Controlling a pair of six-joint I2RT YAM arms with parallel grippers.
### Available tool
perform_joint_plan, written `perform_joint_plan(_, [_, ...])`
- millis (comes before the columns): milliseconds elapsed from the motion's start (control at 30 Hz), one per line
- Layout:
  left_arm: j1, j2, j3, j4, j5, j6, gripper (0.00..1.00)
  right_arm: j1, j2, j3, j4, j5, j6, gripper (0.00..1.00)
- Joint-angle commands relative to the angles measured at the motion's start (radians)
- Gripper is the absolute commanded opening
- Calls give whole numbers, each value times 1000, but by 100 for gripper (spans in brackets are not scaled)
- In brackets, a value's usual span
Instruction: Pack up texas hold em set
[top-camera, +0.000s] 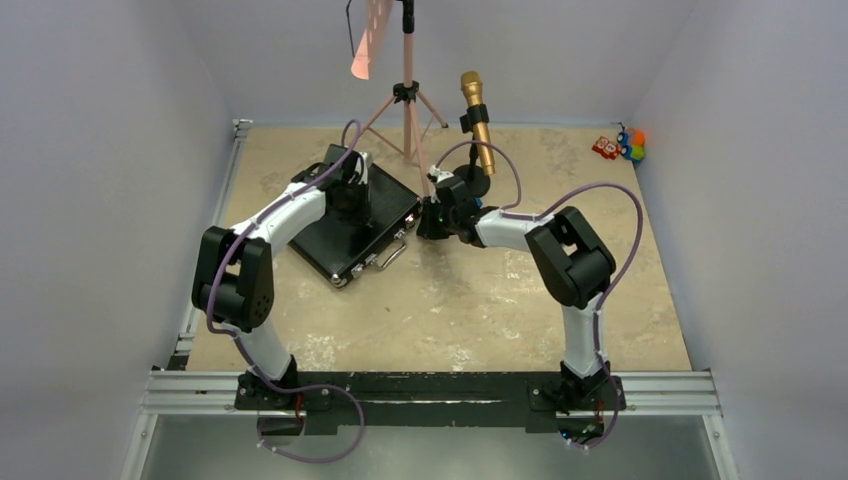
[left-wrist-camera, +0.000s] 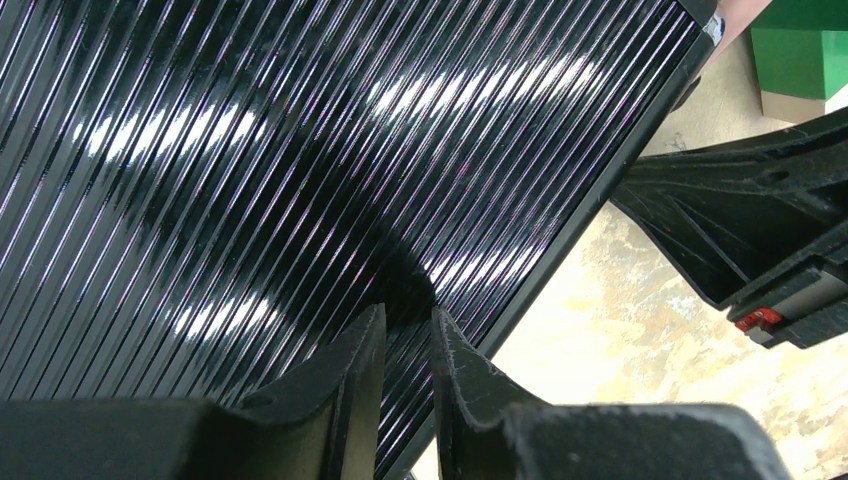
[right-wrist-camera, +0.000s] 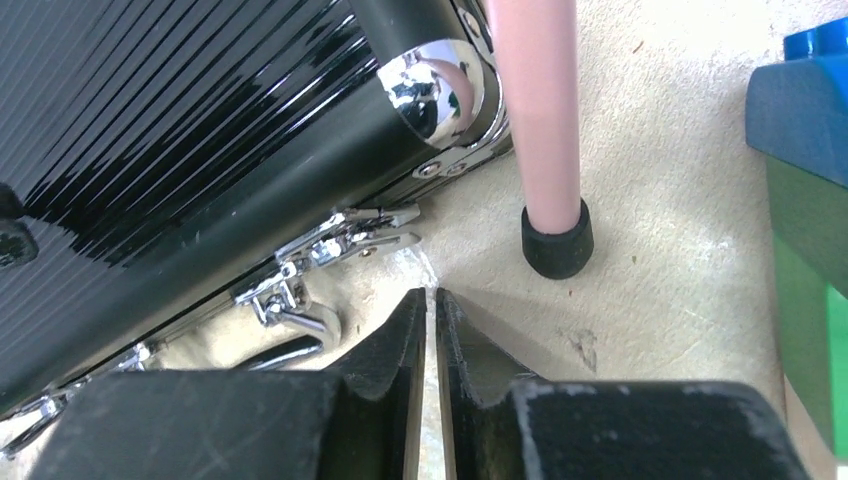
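Note:
The black silver-edged briefcase (top-camera: 345, 235) lies closed on the table, left of centre, its handle (top-camera: 392, 255) facing the near side. My left gripper (top-camera: 352, 195) hovers over its ribbed lid (left-wrist-camera: 250, 150), near the lid's right edge; its jaws (left-wrist-camera: 408, 320) are nearly together and hold nothing. My right gripper (top-camera: 428, 222) is low over the table beside the case's right corner (right-wrist-camera: 440, 80); it (right-wrist-camera: 432, 298) is shut and empty. The case's chrome latches (right-wrist-camera: 340, 235) show in the right wrist view. Chips, the card deck and the buttons are out of view.
A pink tripod leg (right-wrist-camera: 545, 120) with a black foot stands right next to the case's corner. The gold microphone (top-camera: 476, 120) stands behind my right gripper. Blue and green blocks (right-wrist-camera: 810, 200) sit to its right. Small toys (top-camera: 620, 147) lie at the far right.

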Motion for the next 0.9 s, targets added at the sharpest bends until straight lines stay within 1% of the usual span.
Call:
perform_joint_plan(0, [-9,-43,9,-26,17,0,29,8,-102,-25,49,10,-22,14])
perform_joint_plan(100, [-9,-97,8,-21,6,20,31,13,-150,-43,48,12,-32,17])
perform_joint_plan(233, [-8,-191,5,-38,-38,49,39,24,-216,-67,41,18,-40,21])
perform_joint_plan(400, [-8,-357,-87,-88,-114,64,48,58,-276,-69,23,5,-42,25])
perform_joint_plan(467, [-8,-410,-140,-119,-141,60,49,82,-292,-65,20,5,-41,25])
perform_joint_plan(567, [-5,-465,-204,-142,-144,53,49,123,-304,-52,24,0,-29,26])
perform_joint_plan(633, [-3,-476,-232,-152,-146,54,48,151,-300,-44,45,-17,-11,26])
perform_joint_plan(733, [1,-447,-227,-151,-123,60,38,185,-280,-30,74,-38,10,26])
perform_joint_plan(867, [13,-371,-194,-173,-58,64,33,216,-234,7,74,-54,25,25])
